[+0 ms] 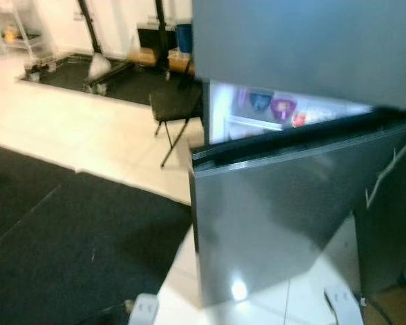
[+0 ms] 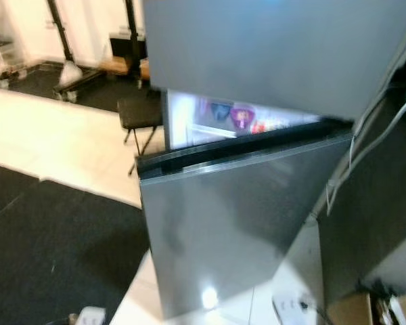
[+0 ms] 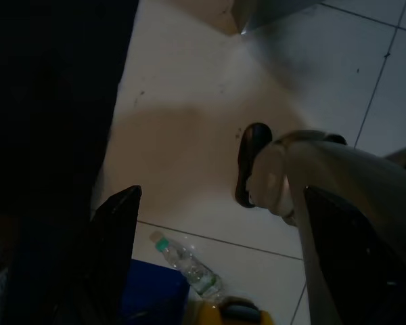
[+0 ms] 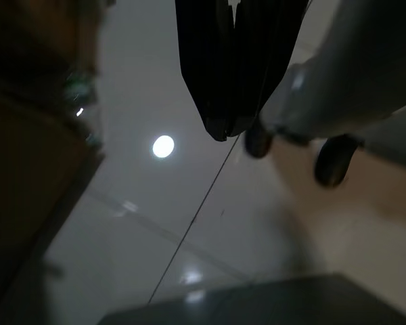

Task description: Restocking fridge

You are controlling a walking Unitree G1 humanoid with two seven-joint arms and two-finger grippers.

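The refrigerator (image 1: 304, 135) stands directly ahead, a tall grey two-door unit. Its upper door is closed. Its lower door (image 1: 284, 223) is swung partly open, leaving a narrow lit gap along the top edge. Through that gap the lit interior shows a shelf with a blue container (image 1: 260, 100), a purple container (image 1: 283, 107) and something red just beside them; the blur prevents closer identification.

Both arms are moving at the sides, pointing at the tiled floor (image 3: 189, 122). The left tool (image 3: 216, 264) is released: its two black fingers stand well apart with nothing between them. Beyond those fingers a clear plastic water bottle (image 3: 186, 264) lies on the floor, touching a blue box (image 3: 152, 294); this is the likely stock item. The right tool (image 4: 233, 68) is clenched, fingers pressed together and gripping nothing.

Judged step: approach and access, with no item yet in hand.

Procedure for this step:
1. Stop square to the opening, clear of the door's swing arc.
2. Open the lower door wider before loading; the present gap appears too narrow for an arm to pass.
3. Keep clear of the white cables (image 2: 365, 135) hanging beside the cabinet.
4. Identify a free shelf position before lifting the bottle.
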